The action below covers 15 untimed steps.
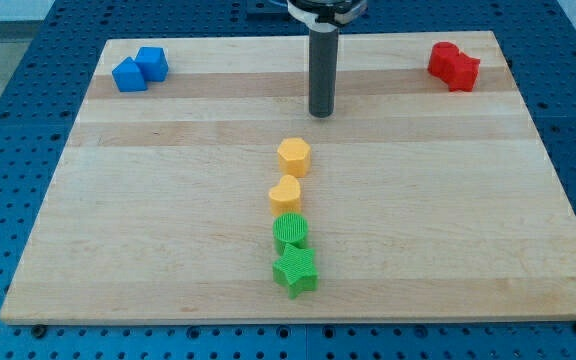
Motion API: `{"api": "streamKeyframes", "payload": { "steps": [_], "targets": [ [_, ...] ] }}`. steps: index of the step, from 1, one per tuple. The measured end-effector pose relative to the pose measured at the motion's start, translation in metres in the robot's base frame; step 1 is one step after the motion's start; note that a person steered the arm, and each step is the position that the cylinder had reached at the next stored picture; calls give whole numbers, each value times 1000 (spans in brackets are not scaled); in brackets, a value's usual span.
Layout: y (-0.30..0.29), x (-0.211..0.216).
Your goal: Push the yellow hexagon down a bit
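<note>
The yellow hexagon (293,156) sits near the middle of the wooden board (148,230). My tip (321,114) rests on the board just above it and a little to its right, apart from it. Below the hexagon, in a near-vertical line, are a yellow heart-shaped block (285,194), a green round block (290,233) and a green star (295,272). The heart is a small gap below the hexagon. The green round block touches the heart and the star.
Two blue blocks (139,69) sit together at the board's top left. Two red blocks (453,65) sit together at the top right. Blue perforated table surrounds the board on all sides.
</note>
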<state>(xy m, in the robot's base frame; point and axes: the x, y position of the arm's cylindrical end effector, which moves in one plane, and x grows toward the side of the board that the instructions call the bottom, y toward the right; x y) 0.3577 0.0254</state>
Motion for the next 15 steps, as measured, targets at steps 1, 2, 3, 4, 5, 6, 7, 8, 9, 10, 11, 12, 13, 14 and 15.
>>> {"api": "streamKeyframes", "payload": {
  "steps": [1, 2, 3, 4, 5, 6, 7, 8, 9, 10, 11, 12, 13, 14, 15],
  "targets": [
    [0, 20],
    [0, 20],
    [0, 32],
    [-4, 32],
    [-8, 32],
    [-10, 32],
    [-13, 37],
    [-15, 45],
    [-18, 51],
    [-22, 58],
    [-23, 62],
    [-24, 66],
    [-24, 66],
    [-24, 66],
    [-24, 51]
  ]
}}
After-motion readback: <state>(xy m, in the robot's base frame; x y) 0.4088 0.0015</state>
